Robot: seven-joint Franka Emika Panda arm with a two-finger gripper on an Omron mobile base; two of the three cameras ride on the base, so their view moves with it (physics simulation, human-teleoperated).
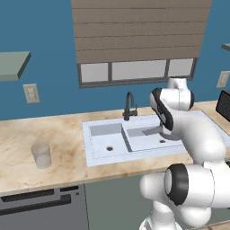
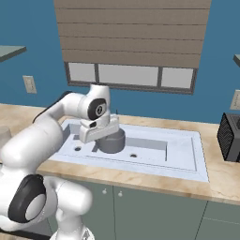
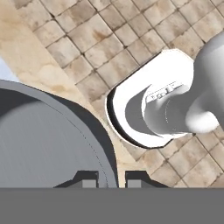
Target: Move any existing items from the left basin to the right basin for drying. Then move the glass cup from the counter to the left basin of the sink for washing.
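The two-finger gripper was clamped on the rim of the small round dark-grey metal saucepan: in the hand view one dark fingertip sat inside the wall and the other outside it, with the rim running between them. So the pan lay right at the hand, its bowl spreading toward nine o'clock from the fingers in that view. Its stubby handle could not be made out, so no long axis could be read.

From the right base view the saucepan appeared to hang over the divider of the white two-recess sink, at the near end of the wider rectangular right basin, and whether it touched the floor there could not be told. The narrower square left basin looked bare apart from its drain. My judgement was that the first transfer was nearly done, and the coming move would be a short lowering and release.

The small clear cylindrical glass cup stood upright on the beige-tan marbled counter, well apart from the sink toward nine o'clock in the left base view. A thin black curved faucet rose at the sink's twelve o'clock edge, beneath a window with slatted blinds in a blue wall.
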